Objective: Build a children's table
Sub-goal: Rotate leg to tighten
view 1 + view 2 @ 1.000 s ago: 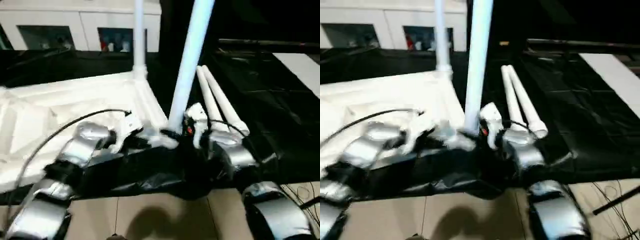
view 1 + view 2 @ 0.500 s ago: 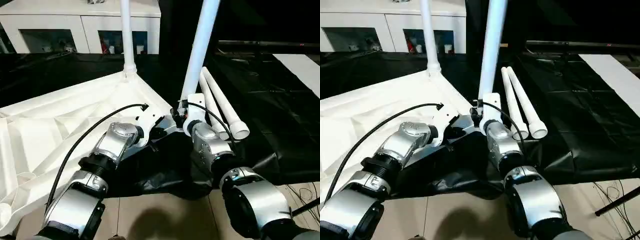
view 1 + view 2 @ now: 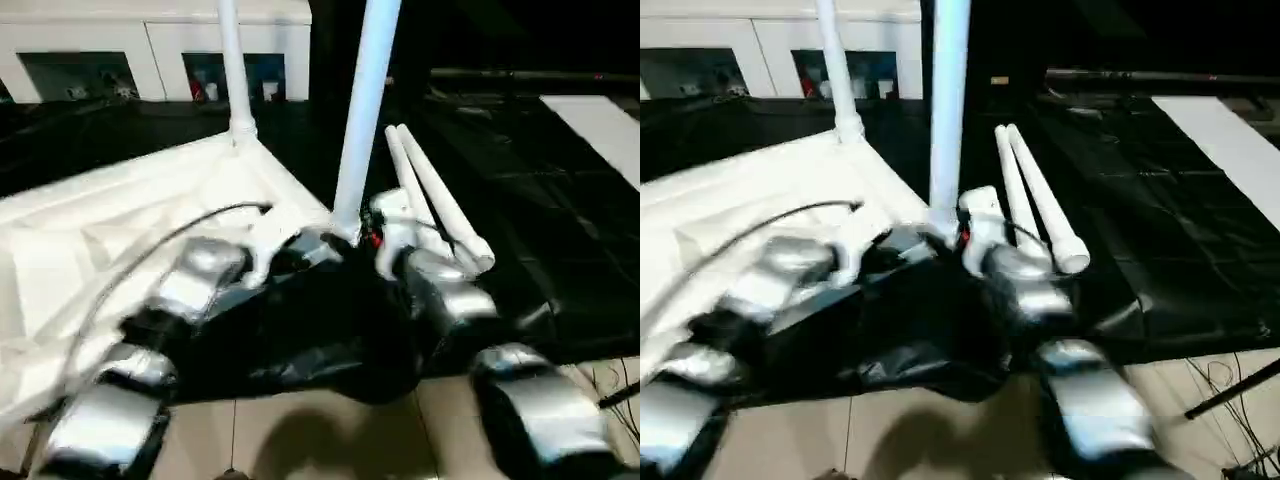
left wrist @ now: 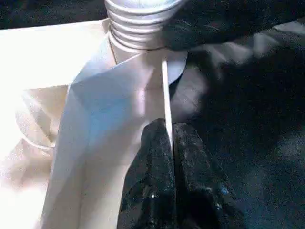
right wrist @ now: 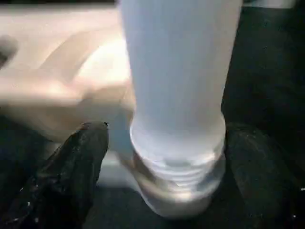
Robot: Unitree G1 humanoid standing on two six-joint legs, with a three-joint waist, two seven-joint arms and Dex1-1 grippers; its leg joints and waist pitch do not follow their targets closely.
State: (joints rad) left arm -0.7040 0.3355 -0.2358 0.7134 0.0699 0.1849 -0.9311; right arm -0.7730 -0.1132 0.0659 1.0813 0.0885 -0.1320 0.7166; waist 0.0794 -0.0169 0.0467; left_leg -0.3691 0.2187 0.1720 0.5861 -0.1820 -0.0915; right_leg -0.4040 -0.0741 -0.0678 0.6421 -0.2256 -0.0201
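Right fingers (image 5: 86, 157) have spread around the upright leg (image 3: 365, 110).

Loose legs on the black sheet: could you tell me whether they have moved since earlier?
No. The loose legs still lie side by side just right of the top's corner; the camera and the tabletop have shifted.

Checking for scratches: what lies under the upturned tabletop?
A black sheet shows beside and in front of the tabletop, running beneath its edge. What lies under the tabletop's middle is covered.
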